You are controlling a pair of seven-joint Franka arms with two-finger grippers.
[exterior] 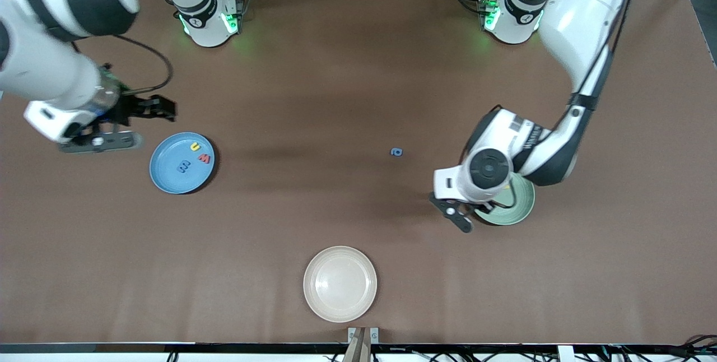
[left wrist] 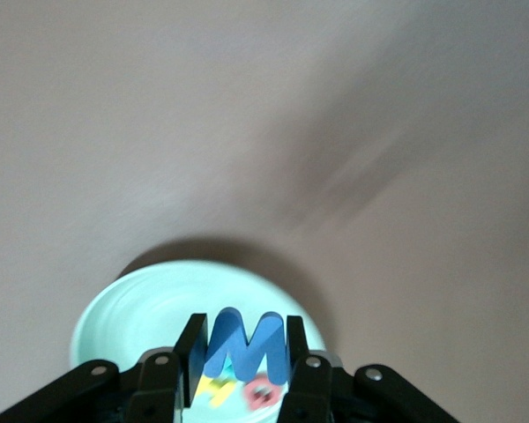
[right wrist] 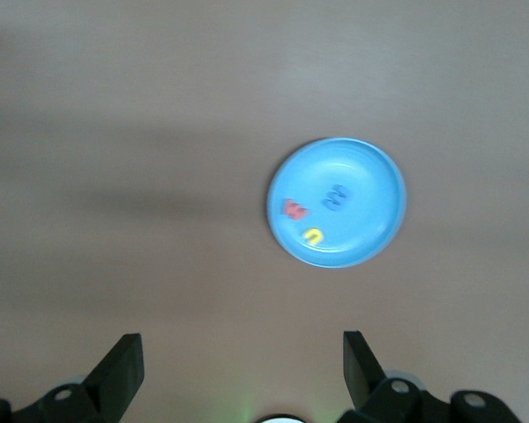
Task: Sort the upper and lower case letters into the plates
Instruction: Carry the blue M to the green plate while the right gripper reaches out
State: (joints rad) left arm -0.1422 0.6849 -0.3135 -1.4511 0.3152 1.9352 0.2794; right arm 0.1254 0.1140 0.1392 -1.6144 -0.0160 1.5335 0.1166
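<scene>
While pinched upright, blue letter M [left wrist: 247, 345] shows thick foam edges.

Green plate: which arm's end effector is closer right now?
Left. The left end effector hangs right over the green plate, shut on a blue letter. The right end effector is open, beside the blue plate at the right arm's end of the table.

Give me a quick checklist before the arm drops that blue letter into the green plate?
1. Blue letter M pinched between the left gripper fingers: ok.
2. Left gripper over the mint green plate: ok.
3. Room in that plate beside its yellow letter and red letter: ok.
4. Right gripper open, waiting over bare table beside the sky blue plate: ok.
5. Small blue letter on the table unsorted: not ok.
</scene>
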